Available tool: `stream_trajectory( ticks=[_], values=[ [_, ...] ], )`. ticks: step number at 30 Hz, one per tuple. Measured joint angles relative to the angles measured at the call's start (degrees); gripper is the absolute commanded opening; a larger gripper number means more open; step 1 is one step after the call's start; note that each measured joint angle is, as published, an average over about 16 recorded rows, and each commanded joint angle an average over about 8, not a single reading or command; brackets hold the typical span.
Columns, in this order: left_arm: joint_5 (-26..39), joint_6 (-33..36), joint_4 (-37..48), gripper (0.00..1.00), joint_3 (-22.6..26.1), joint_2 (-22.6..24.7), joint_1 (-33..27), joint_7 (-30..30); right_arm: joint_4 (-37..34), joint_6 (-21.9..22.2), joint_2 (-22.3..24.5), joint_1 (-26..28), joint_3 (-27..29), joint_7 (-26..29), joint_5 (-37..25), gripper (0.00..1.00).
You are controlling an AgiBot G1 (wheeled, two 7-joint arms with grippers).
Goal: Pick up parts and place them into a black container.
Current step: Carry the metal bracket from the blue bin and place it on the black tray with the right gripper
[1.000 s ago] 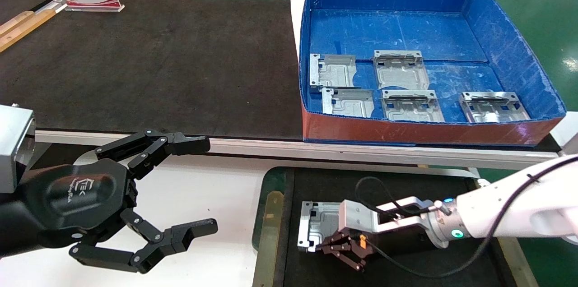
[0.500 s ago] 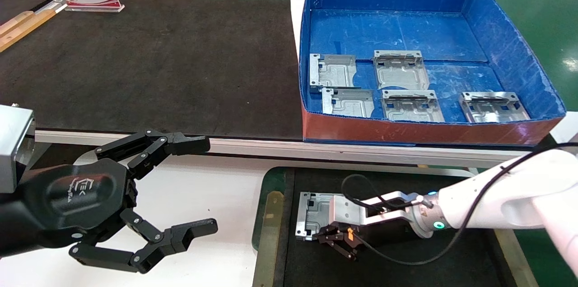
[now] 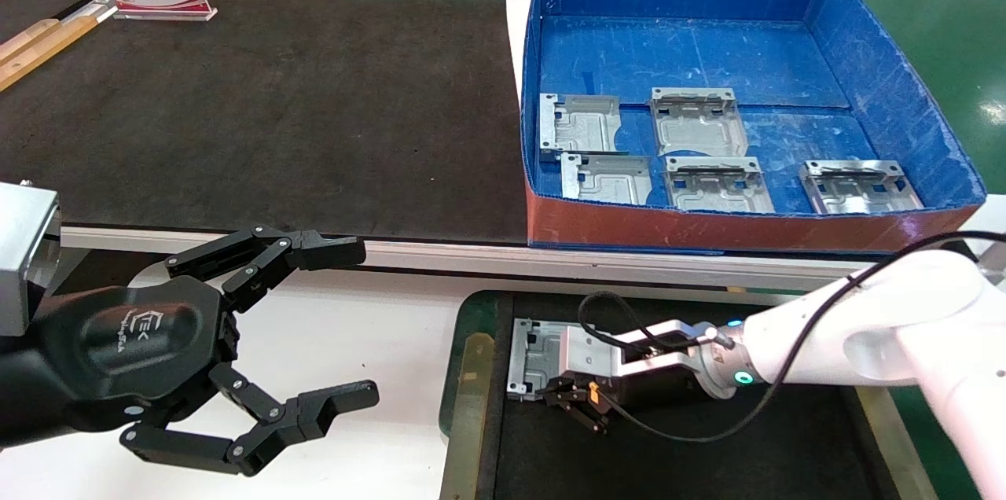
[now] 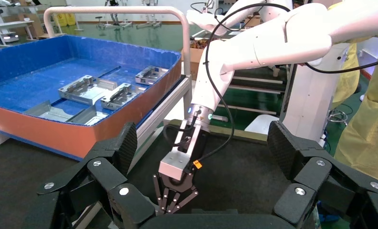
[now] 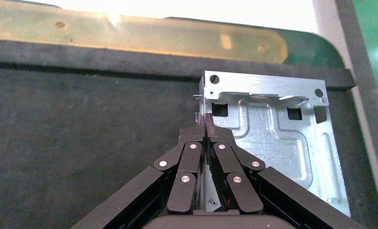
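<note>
While five parts wait in the blue box at upper right, the right hand is clamped on one part low inside the black container, unreleased; left hand spread idle lower left.

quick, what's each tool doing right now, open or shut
Left tool: open, empty, parked over the white surface.
Right tool: shut on a part edge, low in the black container.

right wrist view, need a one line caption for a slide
Right gripper shut on the edge of a metal part lying on the black container floor, near its brass side strip.
</note>
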Motion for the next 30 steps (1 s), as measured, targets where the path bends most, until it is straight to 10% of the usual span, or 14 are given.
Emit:
stream_trajectory(
  ticks=[24, 30],
  values=[
    [0.0, 0.0, 0.0, 1.0, 0.0, 0.0, 0.0, 0.0, -5.5, 2.1, -2.7, 1.8, -0.1, -3.8, -0.3, 0.0],
    [0.0, 0.0, 0.0, 1.0, 0.0, 0.0, 0.0, 0.0, -5.8, 2.2, -2.9, 1.9, 0.0, -4.0, -0.1, 0.63]
  ],
)
